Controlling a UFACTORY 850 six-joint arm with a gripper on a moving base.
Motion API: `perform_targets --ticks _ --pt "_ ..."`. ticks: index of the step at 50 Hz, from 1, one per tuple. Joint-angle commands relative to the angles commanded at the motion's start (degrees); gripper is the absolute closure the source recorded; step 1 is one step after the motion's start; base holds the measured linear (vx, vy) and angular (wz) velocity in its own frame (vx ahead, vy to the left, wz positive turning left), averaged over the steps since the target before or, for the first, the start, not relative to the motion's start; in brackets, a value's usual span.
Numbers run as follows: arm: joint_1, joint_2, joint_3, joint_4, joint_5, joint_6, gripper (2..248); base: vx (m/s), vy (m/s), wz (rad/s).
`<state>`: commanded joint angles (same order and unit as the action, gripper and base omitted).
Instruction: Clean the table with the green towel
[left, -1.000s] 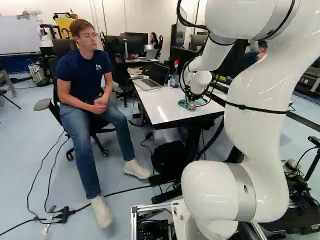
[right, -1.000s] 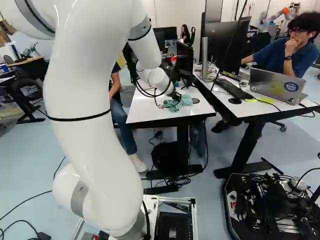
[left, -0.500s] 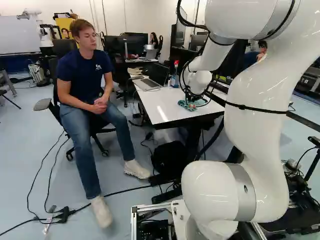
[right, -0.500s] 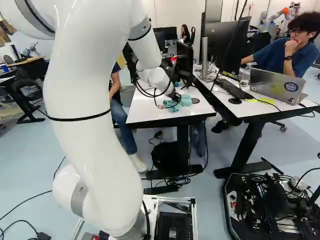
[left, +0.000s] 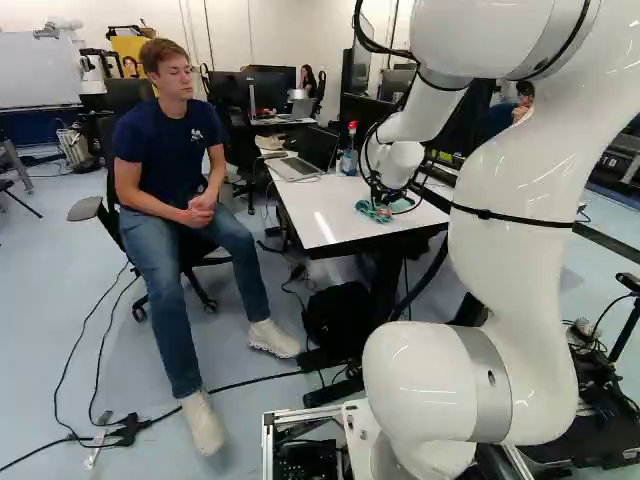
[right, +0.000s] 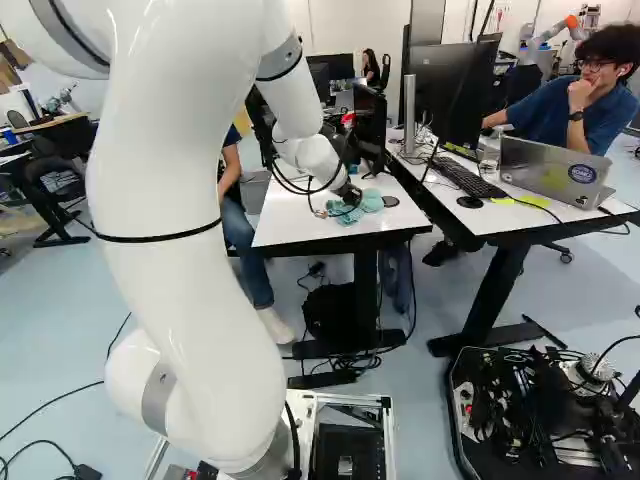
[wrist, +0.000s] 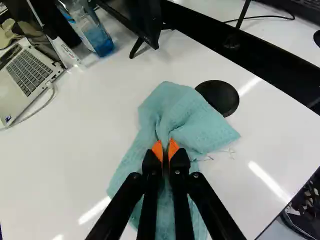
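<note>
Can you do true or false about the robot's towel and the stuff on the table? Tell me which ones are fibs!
1. The gripper is pinching the green towel. True.
2. The black disc lies on top of the towel. False: the black disc lies on the table, beside the towel.
3. The laptop on this table is folded shut. False: the laptop is open, with its keys showing.
4. A bottle with blue liquid stands on the table. True.
5. The towel is folded into a neat square. False: the towel is crumpled and bunched up.
</note>
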<state>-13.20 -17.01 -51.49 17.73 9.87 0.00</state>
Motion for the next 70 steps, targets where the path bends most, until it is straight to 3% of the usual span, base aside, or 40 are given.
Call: perform_targets --ticks 22,39,56,70 --pt "-1.90 -1.04 -1.27 0.00 0.00 0.00 217 0.000 0.000 0.000" --pt "-2.88 -4.79 -5.90 0.00 0.00 0.00 217 0.000 0.000 0.000" --pt "-1.06 -7.96 -9.94 0.00 0.00 0.00 217 0.000 0.000 0.000" --pt "1.21 -8.35 -10.45 0.00 0.00 0.00 217 0.000 0.000 0.000"
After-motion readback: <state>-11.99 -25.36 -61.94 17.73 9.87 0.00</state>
